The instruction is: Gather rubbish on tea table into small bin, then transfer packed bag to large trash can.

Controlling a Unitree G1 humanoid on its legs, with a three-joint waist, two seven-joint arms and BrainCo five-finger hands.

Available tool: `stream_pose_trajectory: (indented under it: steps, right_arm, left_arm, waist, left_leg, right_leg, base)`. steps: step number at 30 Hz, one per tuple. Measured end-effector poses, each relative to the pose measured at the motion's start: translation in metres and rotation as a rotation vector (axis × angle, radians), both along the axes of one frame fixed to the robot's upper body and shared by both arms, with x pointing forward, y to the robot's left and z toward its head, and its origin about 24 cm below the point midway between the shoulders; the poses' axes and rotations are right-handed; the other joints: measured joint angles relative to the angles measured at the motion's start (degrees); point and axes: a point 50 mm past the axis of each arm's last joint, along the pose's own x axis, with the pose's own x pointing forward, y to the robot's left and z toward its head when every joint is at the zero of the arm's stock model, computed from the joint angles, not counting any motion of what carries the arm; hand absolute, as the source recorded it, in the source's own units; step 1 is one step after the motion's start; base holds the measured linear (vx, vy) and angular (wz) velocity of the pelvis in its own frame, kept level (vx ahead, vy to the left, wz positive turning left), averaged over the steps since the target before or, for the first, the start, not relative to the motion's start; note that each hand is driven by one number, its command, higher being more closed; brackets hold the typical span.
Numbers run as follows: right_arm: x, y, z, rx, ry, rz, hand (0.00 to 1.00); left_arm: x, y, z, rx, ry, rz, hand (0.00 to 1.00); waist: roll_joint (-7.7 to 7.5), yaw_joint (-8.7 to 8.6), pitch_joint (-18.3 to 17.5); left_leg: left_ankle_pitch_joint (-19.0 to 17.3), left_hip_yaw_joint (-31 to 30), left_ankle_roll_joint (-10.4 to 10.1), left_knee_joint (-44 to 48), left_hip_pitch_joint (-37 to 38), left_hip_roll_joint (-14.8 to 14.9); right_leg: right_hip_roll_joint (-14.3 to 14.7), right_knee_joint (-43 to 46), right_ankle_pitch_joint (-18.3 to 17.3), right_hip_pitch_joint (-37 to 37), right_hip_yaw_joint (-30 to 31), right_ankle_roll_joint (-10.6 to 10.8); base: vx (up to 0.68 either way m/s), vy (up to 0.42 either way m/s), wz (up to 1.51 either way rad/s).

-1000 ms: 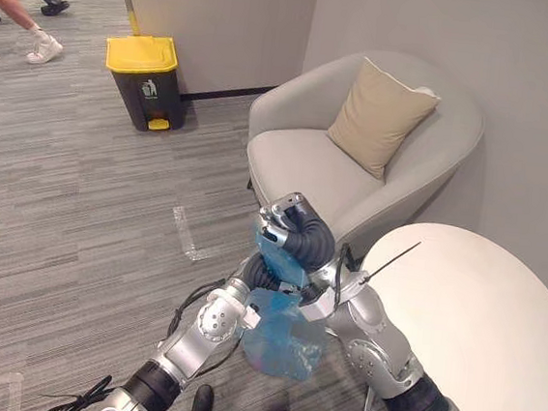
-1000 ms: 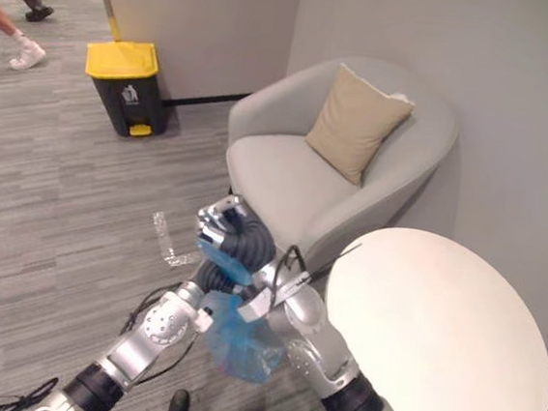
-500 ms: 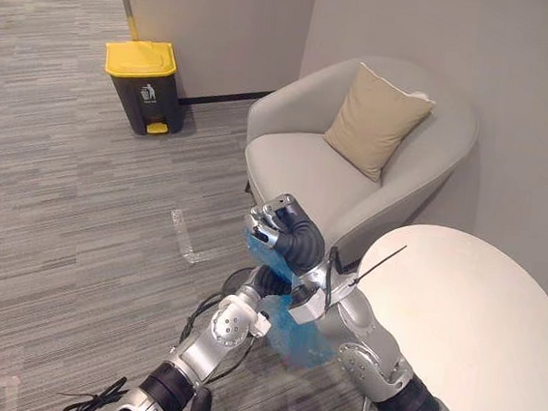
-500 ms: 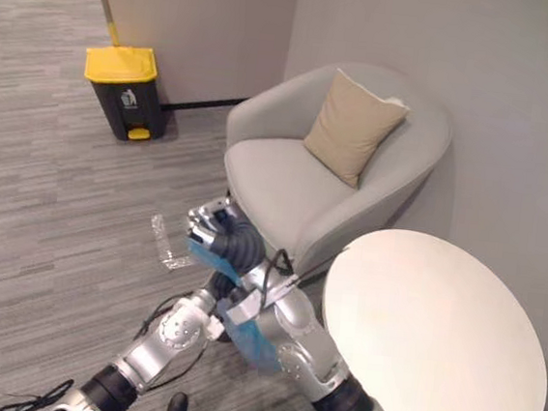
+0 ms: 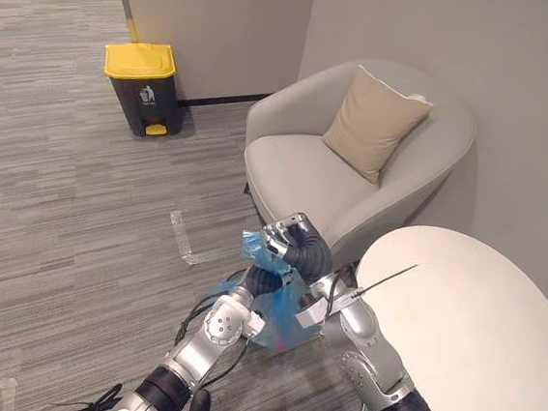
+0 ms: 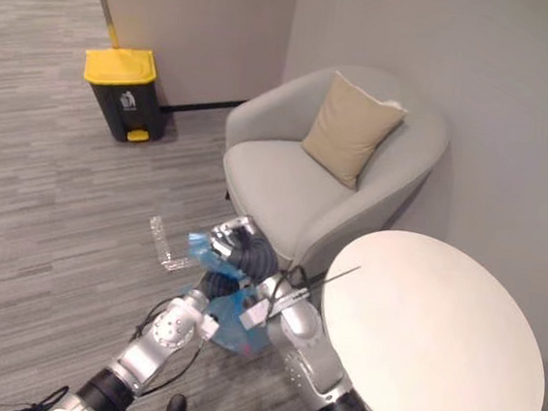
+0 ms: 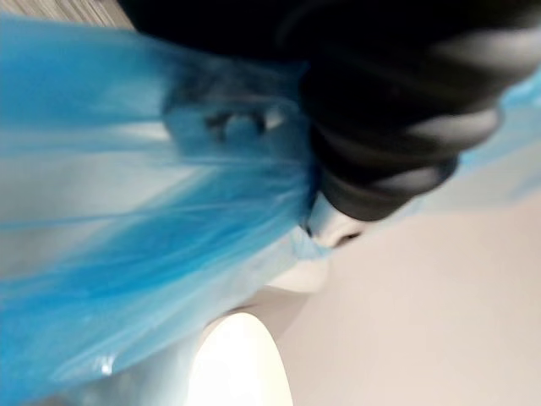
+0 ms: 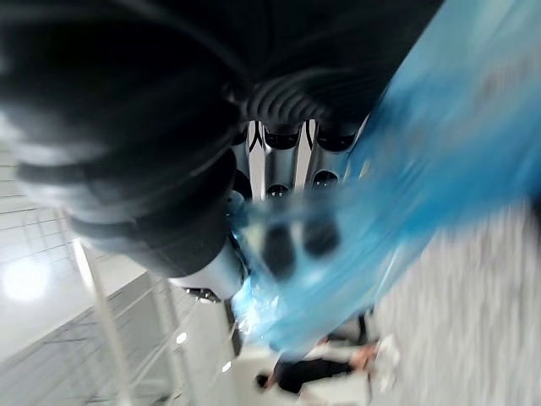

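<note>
Transfer looks to us like the step in hand. The blue bag [image 5: 281,313] hangs low between the two arms, in the gap between the grey armchair [image 5: 307,170] and the round white counter [image 5: 476,322]. We cannot tell whether its bottom touches the floor [image 5: 78,225].

Our right hand [image 5: 295,242] sits at the top of the bag. In its wrist view the fingers [image 8: 283,161] curl down into the blue plastic, their dark tips showing through the film, so we read them as grasping the bag's neck. Our left hand [image 5: 259,280] lies just under the right one, pressed against the plastic. We cannot tell how it grips, because blue film covers it in its own wrist view.

The large trash can [image 5: 145,86], dark with a yellow lid, stands well apart by the far wall, and its lid is down.

The next move, in our judgement, calls for a firm hold on the neck, a turn away from the armchair, and a walk across the open floor to the can. The lid will have to be raised there, and the thin plastic could slip or tear if it drags.
</note>
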Motion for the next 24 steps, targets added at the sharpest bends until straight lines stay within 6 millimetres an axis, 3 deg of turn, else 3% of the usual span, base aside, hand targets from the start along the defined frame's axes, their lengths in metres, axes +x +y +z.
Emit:
stream_pose_trajectory:
  steps: [8, 13, 18, 20, 24]
  right_arm:
    - [0.004, -0.036, 0.002, -0.331, -0.213, -0.318, 0.0]
    - [-0.005, -0.059, -0.001, -0.35, -0.22, -0.5, 0.0]
    - [-0.022, -0.091, -0.032, -0.279, -0.02, -0.699, 0.0]
    - [-0.028, -0.099, -0.053, -0.22, 0.11, -0.737, 0.0]
    - [-0.046, -0.109, -0.114, -0.181, 0.432, -0.748, 0.0]
  left_arm:
    - [-0.009, 0.025, -0.008, -0.042, 0.04, 0.115, 1.0]
    - [-0.018, 0.039, -0.014, -0.079, 0.071, 0.201, 1.0]
    - [-0.032, 0.06, -0.025, -0.141, 0.134, 0.321, 1.0]
    - [-0.04, 0.067, -0.033, -0.161, 0.175, 0.361, 1.0]
    - [-0.056, 0.083, -0.057, -0.184, 0.303, 0.44, 1.0]
  waist:
    - [-0.05, 0.16, -0.03]
    - [-0.04, 0.15, -0.03]
    - [0.1, 0.01, -0.02]
    - [0.1, 0.0, -0.02]
    - [0.32, 0.02, 0.12]
  left_leg:
    - [0.01, -0.07, 0.0, 0.0, 0.02, -0.11]
    - [0.02, -0.1, 0.05, -0.06, 0.69, -0.37]
    - [-0.16, -0.24, 0.23, -0.08, 1.07, -0.69]
    - [-0.22, -0.24, 0.16, -0.08, 1.08, -0.7]
    - [-0.54, -0.19, 0.08, -0.31, 1.17, -0.77]
  right_leg:
    - [-0.1, 0.02, -0.01, 0.09, -0.09, 0.06]
    - [-0.11, 0.29, -0.2, 0.2, -0.3, 0.28]
    - [-0.48, 0.11, -0.62, 0.81, -0.36, 0.4]
    - [-0.66, 0.1, -0.62, 0.84, -0.37, 0.41]
    - [-0.74, 0.09, -0.83, 1.27, -0.5, 0.82]
  base:
    - [0.0, 0.0, 0.0]
    - [0.0, 0.0, 0.0]
    - [0.0, -0.001, 0.02]
    - [0.0, 0.0, 0.0]
    - [0.0, 0.0, 0.0]
